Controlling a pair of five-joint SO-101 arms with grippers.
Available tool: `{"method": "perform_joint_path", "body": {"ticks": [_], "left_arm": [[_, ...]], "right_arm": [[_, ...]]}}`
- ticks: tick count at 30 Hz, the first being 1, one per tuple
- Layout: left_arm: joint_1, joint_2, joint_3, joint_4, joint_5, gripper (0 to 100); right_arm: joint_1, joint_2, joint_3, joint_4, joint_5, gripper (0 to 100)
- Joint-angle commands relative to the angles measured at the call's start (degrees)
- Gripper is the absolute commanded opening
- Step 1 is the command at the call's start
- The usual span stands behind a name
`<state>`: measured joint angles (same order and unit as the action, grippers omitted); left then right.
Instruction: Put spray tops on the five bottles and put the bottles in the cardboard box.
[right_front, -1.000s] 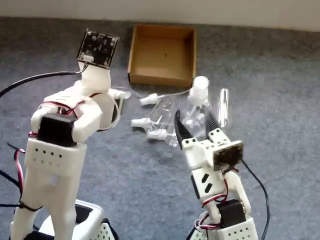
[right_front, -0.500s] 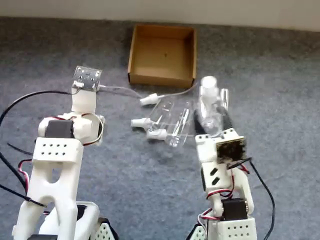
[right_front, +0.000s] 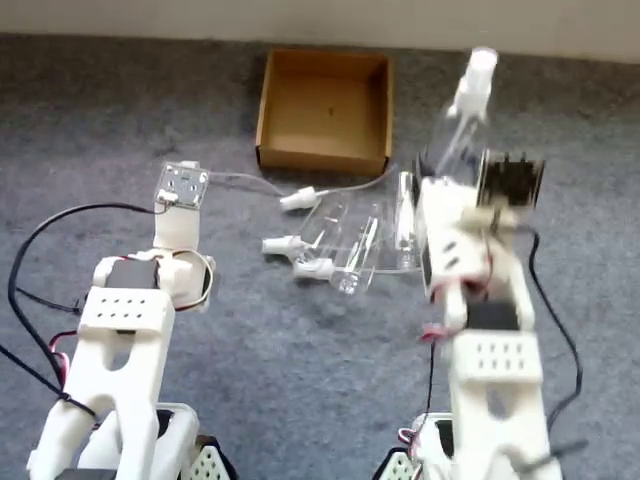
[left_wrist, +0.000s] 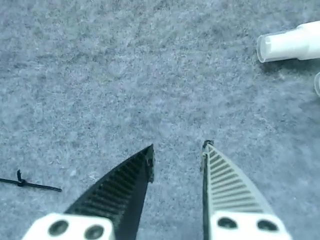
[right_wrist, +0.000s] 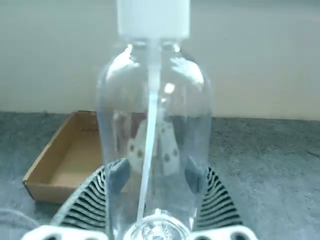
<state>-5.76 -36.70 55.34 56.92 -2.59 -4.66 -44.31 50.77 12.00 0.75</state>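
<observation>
Left gripper (left_wrist: 177, 150) low, jaws apart — right gripper (right_wrist: 157, 174) raised, clasping a bottle (right_wrist: 155, 102).

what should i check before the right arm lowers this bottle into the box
1. Spray top on the held bottle: ok.
2. Right pincer shut on the bottle, a finger each side: ok.
3. Cardboard box upright, open side up: ok.
4. Bottle above the box: not ok, it looks off to one side in the high view.
5. Left pincer out of the path: ok, open over the carpet by a loose spray top.
</observation>
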Motion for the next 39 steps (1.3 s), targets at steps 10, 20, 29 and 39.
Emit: {"method": "perform_joint_path", "body": {"ticks": [10, 20, 29, 39], "left_arm": [[-0.13, -0.48, 4.18, -8.7, -0.62, 15], [1.63, -0.48, 4.18, -8.7, -0.7, 16], [1.63, -0.48, 4.26, -8.7, -0.7, 16], [1.63, -0.48, 4.26, -8.7, -0.7, 16]], "right_arm": [[-7.43, 66.15, -65.36, -3.12, 4.04, 0.5], [-7.52, 87.25, -75.3, -13.49, 4.13, 0.5], [-9.36, 104.13, -93.93, -17.8, 4.04, 0.5], [-9.19, 120.48, -115.74, -13.05, 4.31, 1.1]]}}
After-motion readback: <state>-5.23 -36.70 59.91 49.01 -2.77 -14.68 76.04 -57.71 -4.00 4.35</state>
